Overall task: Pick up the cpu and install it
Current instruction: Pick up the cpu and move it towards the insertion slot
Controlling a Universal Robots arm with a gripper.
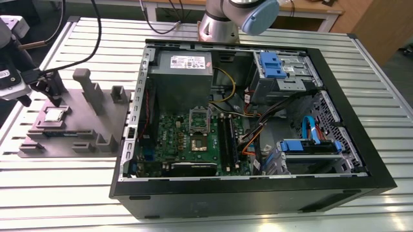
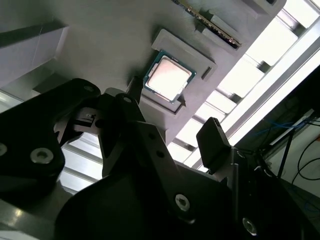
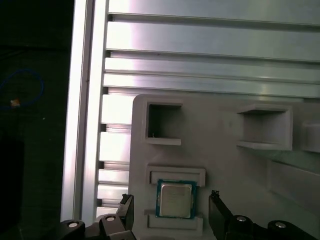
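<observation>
Silver-topped, green-edged cpu lying flat in a square recess of the grey holder on the slatted metal desk, to the exterior view's left of the open computer case, with the tool close above, fingers spread apart on either side of it.

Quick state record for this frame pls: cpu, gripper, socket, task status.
cpu: lying flat in its recess on the grey holder tray, at the exterior view's left of the open computer case
gripper: open, fingertips on either side of the cpu, not gripping it
socket: on the motherboard inside the case, looks empty
status: cpu not yet picked up
</observation>
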